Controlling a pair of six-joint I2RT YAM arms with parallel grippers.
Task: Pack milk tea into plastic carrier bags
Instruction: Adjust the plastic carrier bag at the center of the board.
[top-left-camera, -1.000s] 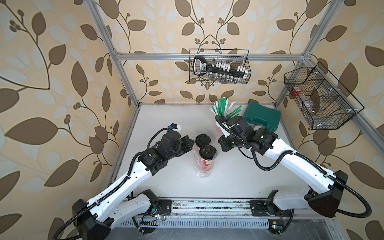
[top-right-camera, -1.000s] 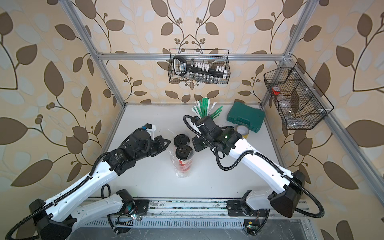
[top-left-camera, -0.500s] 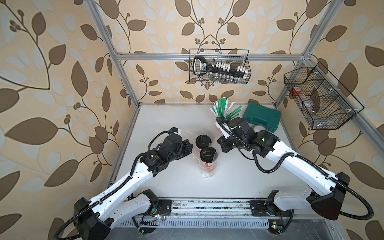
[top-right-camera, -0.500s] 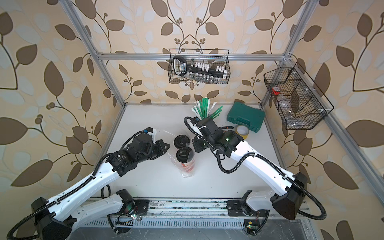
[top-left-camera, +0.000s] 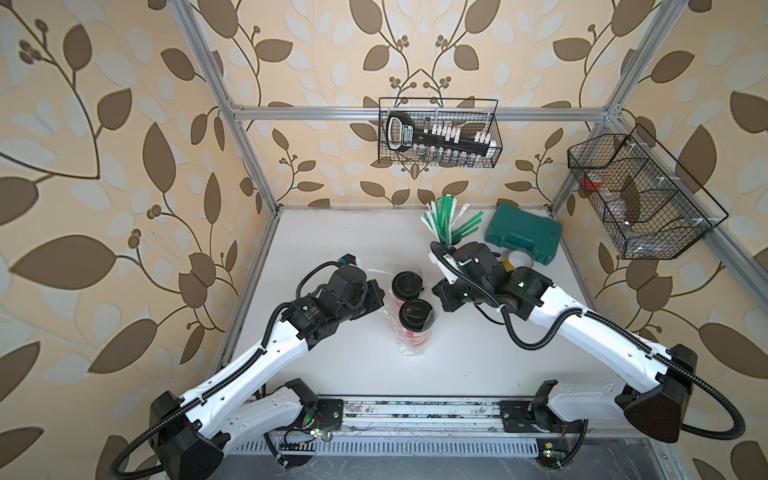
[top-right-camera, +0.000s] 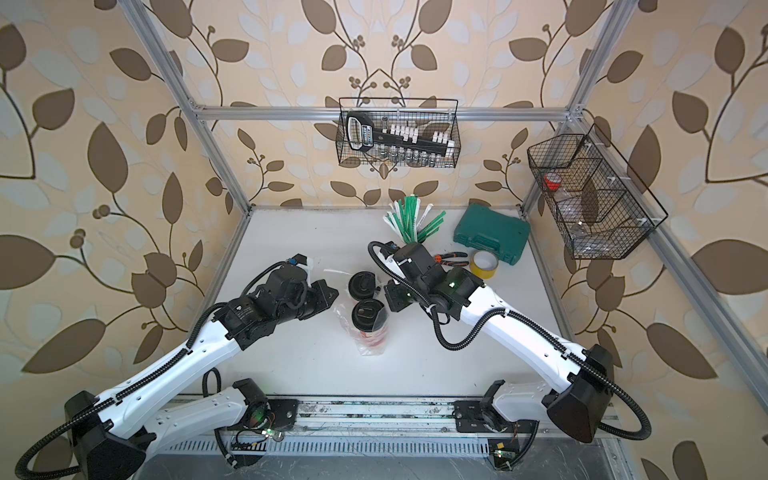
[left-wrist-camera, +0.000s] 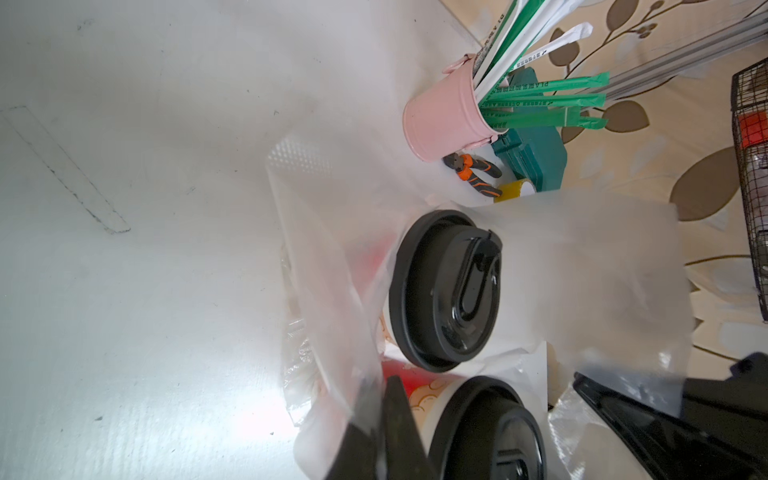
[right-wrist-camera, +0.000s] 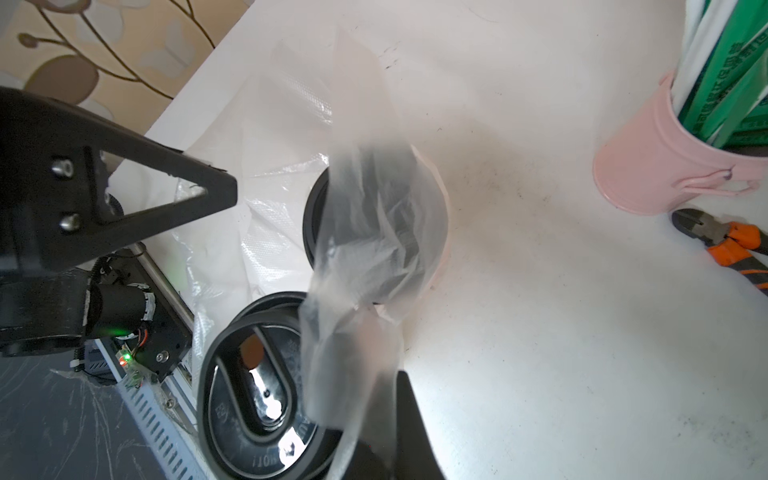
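Cups (top-left-camera: 415, 312): both upright mid-table, apparently inside the bag (top-left-camera: 405, 348). Right gripper (top-left-camera: 437, 289) pinches the bag's rim; left gripper (top-left-camera: 379, 294) at the opposite rim, jaws near together, grip unclear. Outstanding, probably: gathering the handles.

Glossy black plastic lids (left-wrist-camera: 446, 291); thin crinkly transparent bag (left-wrist-camera: 602, 257).

This is a robot test cell in a lab: an aluminium frame (top-left-camera: 311, 112) with leaf wallpaper (top-left-camera: 104, 124) encloses a white table (top-left-camera: 332, 232), and a wire basket (top-left-camera: 384, 160) of tools hangs at upper centre.
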